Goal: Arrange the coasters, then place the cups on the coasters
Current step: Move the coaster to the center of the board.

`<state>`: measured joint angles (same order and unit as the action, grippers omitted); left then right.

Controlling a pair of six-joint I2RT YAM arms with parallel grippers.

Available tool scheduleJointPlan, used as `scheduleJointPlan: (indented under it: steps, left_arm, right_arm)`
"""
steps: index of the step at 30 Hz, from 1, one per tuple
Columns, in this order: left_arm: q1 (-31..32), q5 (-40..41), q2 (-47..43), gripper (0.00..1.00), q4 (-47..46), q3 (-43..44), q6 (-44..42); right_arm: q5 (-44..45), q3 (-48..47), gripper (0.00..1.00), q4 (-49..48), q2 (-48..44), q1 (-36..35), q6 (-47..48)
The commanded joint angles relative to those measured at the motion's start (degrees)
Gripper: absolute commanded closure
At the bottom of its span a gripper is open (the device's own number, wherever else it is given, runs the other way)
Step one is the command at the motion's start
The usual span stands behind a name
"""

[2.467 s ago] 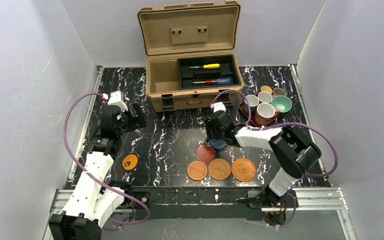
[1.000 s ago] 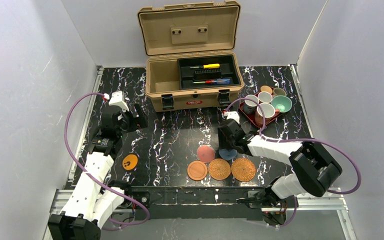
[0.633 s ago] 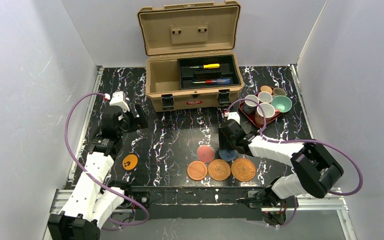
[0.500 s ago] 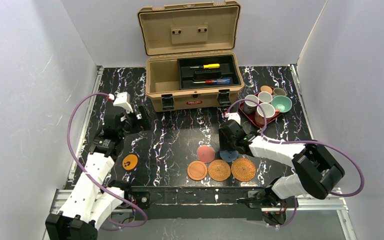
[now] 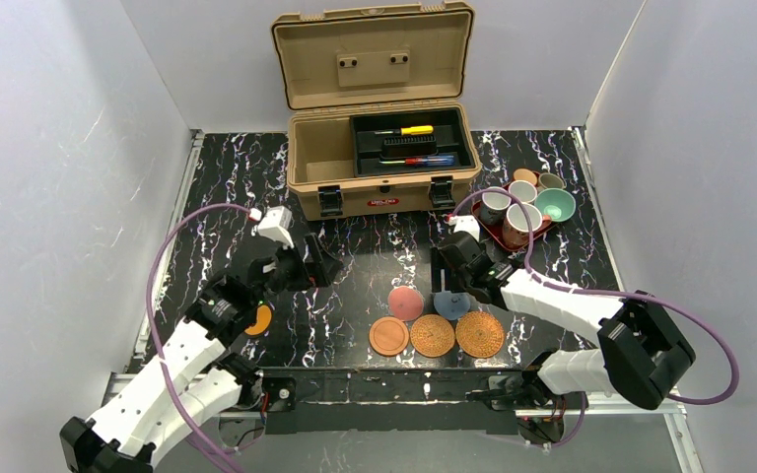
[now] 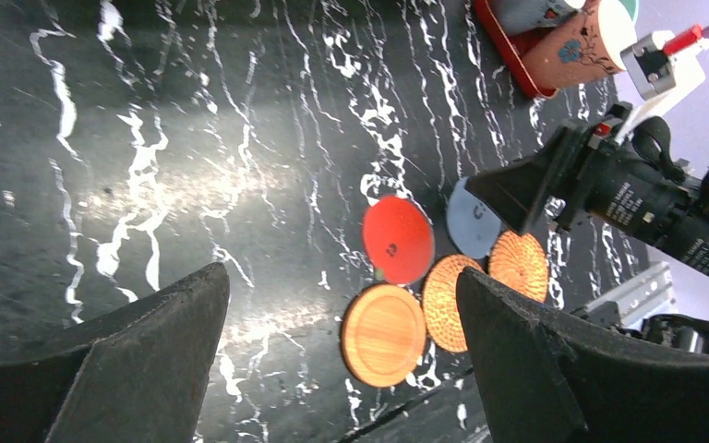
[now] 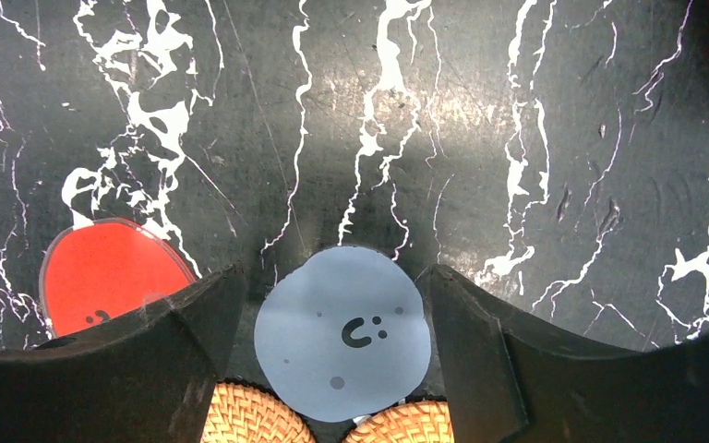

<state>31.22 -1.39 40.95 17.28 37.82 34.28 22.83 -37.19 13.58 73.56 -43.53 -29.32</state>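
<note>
The blue-grey coaster lies flat on the table between the fingers of my right gripper, which is open with a thin gap on each side. It sits just behind the two woven coasters, beside the pinkish-red coaster. My left gripper hangs open and empty over the table's middle left. The orange coaster with black marks is half hidden under the left arm. The cups stand on the dark red tray at the back right.
An open tan toolbox with screwdrivers fills the back middle. White walls close in on the left, back and right sides. A metal rail runs along the near edge. The right arm's purple cable loops beside the tray.
The left arm swung from the far left toward the table's middle. The right gripper set the blue-grey coaster down behind the woven pair and opened off it.
</note>
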Motion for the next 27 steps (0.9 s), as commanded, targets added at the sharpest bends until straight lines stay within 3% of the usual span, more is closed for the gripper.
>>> scheduleJointPlan:
  steps: [1, 12, 19, 27]
  left_arm:
    - [6.15, 3.03, 2.52, 0.10, -1.32, -1.14, 6.73]
    - [20.32, 5.38, 18.42, 0.12, -13.61, -0.77, 12.35]
    - [23.44, 3.35, 30.11, 0.13, -18.60, 2.13, 13.42]
    - [23.71, 2.76, 37.68, 0.14, -19.87, 4.62, 11.76]
  right_arm:
    - [1.26, -2.32, 0.17, -1.24, -0.97, -0.07, 0.57]
    - [-10.96, 3.00, 0.17, -6.45, -5.84, 7.35, 0.82]
    - [-18.75, 8.79, 0.19, -6.89, -11.62, 14.41, 0.02]
    - [-20.27, 12.93, 0.23, -6.82, -13.36, 15.12, -1.11]
